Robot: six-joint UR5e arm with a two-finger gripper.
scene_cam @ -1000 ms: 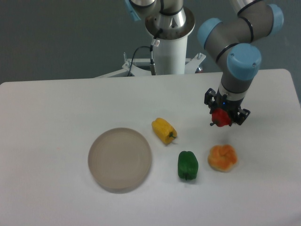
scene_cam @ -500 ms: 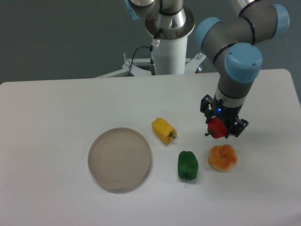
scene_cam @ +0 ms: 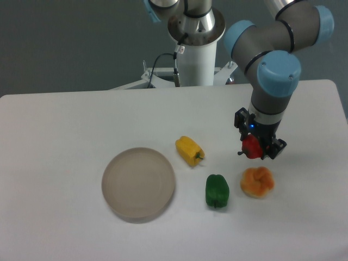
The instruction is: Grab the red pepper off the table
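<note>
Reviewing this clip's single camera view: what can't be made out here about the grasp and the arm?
- Whether the red pepper is clear of the table: the one high view gives no side angle.
- Finger contact on the pepper: the gripper body and fingers cover its sides.
- The upper arm: cut off by the top edge.

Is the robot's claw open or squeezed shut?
Partly open. The gripper has its fingers on both sides of the red pepper, holding it.
</note>
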